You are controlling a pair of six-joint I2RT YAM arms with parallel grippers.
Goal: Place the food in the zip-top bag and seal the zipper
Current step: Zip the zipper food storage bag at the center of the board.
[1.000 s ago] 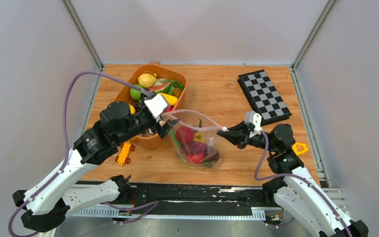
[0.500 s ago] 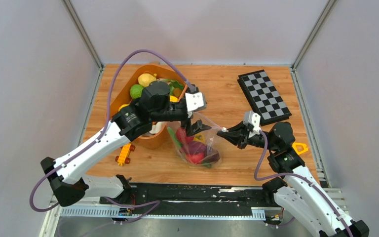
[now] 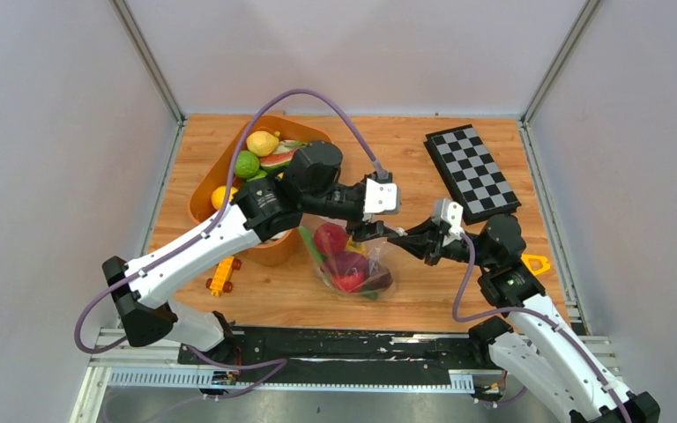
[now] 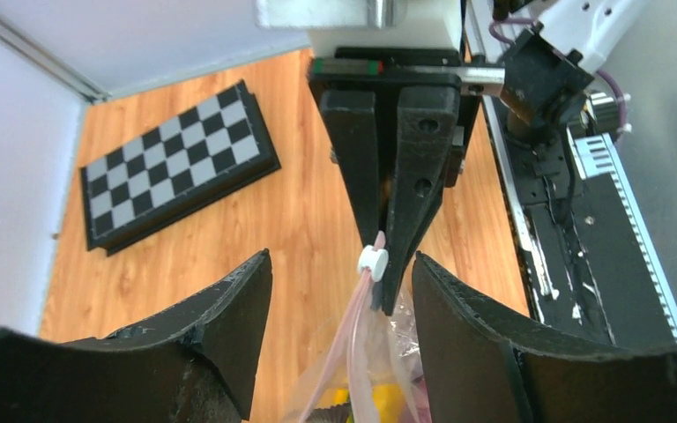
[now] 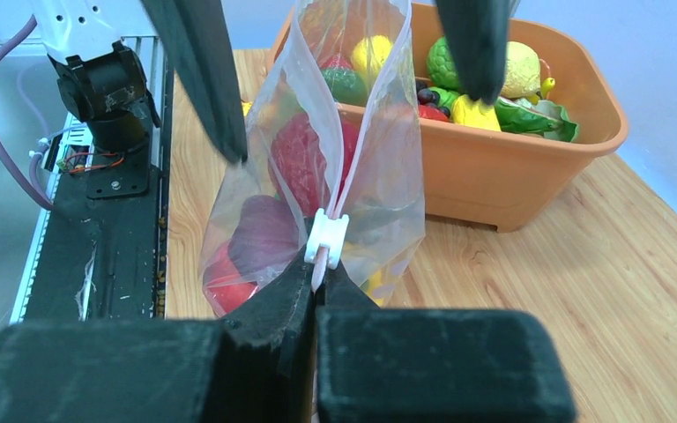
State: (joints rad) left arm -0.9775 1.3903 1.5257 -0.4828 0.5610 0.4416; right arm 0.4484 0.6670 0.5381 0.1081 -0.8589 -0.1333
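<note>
The left hand (image 4: 342, 273) has come from the orange tub (image 5: 529, 176) and now sits apart around the zipper (image 5: 353, 167), while the right hand (image 5: 317, 273) stays clamped on its end, so the zip-top bag (image 5: 388, 220) of food (image 5: 304, 163) on the worktop (image 5: 582, 291) looks ready to shut.

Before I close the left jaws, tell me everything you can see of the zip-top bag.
The zip-top bag is clear, crinkly plastic. Its bottom rests on the wooden table beside the orange tub, and its mouth is held up. The pinkish zipper strips are spread apart and meet at a white slider. Red, purple and yellow food lies inside. The right gripper is shut on the zipper end at the slider. The left gripper has its jaws open on either side of the mouth edge.
</note>
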